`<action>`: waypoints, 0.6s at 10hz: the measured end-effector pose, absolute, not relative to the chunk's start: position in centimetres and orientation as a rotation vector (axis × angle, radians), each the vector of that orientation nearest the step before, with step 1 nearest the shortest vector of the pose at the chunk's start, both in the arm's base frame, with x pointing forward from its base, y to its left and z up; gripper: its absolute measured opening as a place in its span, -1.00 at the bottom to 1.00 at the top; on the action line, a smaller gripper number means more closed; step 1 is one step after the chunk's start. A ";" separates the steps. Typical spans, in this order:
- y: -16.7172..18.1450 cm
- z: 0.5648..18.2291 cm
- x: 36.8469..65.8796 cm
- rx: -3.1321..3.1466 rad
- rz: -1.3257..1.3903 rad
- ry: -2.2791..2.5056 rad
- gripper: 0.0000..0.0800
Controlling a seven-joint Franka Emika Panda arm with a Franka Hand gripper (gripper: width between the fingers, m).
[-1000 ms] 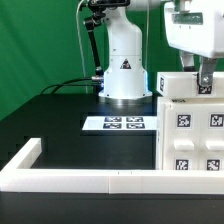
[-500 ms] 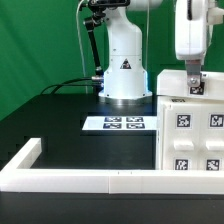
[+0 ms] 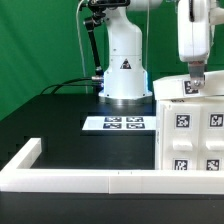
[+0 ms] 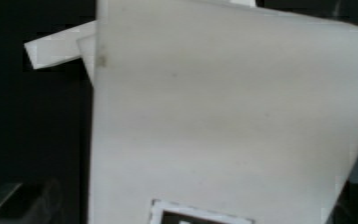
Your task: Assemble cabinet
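The cabinet [image 3: 168,140] stood on the black table [image 3: 60,125] at the exterior view's right, cut off by that edge of the picture. It was a white, matte box with flat faces and sharp, straight corners. The broad face turned toward the camera carried square black-and-white tags [image 3: 183,121], set in an upper and a lower row. Behind and above that face a second white step of the cabinet rose, with a square black-and-white tag on the side that showed. Because the picture's edge cut the box, its long axis could not be told; its near vertical corner stood upright and its lower edge lay against the low white wall [image 3: 60,178] that ran along the table's front.

The gripper [image 3: 193,88] hung at the top of the cabinet's raised part, pointing straight down, under the white housing of the wrist. Its jaws were spread wide; whether they touched the cabinet could not be made out.

In the wrist view the cabinet [image 4: 229,110] filled most of the picture as one smooth, dull white panel with a straight edge against black. A narrow white piece stuck out past that edge, and part of a tag showed at the picture's bottom edge.

The marker board [image 3: 118,124] lay flat on the table, just beside the cabinet, in front of the arm's white base [image 3: 122,65].
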State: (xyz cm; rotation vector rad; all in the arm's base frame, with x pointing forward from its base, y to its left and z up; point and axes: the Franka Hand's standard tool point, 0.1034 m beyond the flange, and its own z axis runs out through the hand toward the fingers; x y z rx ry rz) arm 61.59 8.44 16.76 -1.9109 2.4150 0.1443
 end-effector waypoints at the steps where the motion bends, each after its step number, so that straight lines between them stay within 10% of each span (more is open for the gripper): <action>1: 8.5 17.4 61.7 -1.935 0.146 2.373 0.98; 6: 8.8 19.1 62.2 -1.994 0.119 2.272 0.99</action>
